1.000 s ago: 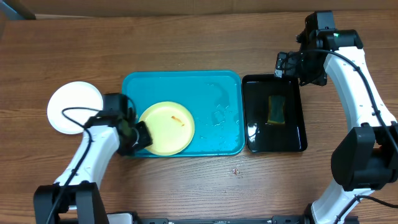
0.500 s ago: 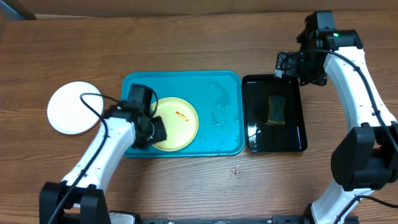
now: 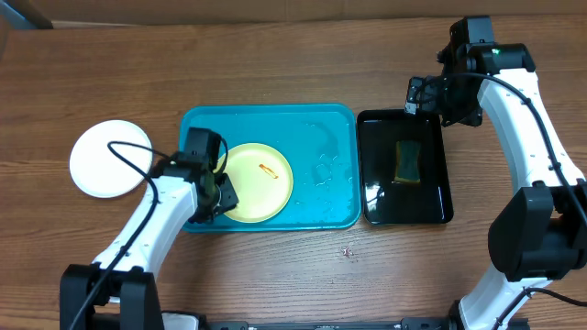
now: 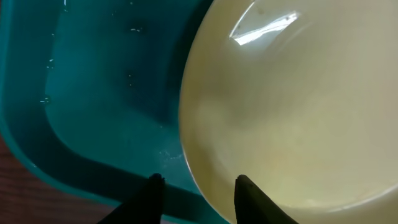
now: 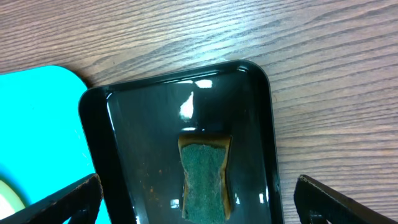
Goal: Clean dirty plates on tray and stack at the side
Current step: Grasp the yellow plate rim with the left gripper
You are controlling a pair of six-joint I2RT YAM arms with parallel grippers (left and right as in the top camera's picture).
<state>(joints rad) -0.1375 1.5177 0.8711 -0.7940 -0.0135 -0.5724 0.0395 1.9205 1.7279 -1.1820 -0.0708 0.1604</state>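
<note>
From my station I see a wooden counter (image 3: 275,64) with a narrow black tray (image 3: 431,197) lying lengthwise on its right half. The tray's floor looks glossy and wet, throwing back light patches. A sponge (image 3: 407,161), green on top with yellowish-brown sides, lies flat inside it, clear of the walls. A small speck (image 3: 348,250) sits on the bare wood near the front edge.

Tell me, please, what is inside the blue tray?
One pale yellow-green plate with a small orange smear lies in the blue tray, beside some water drops. The left hand hides the plate's left edge; anything under the plate is covered.
</note>
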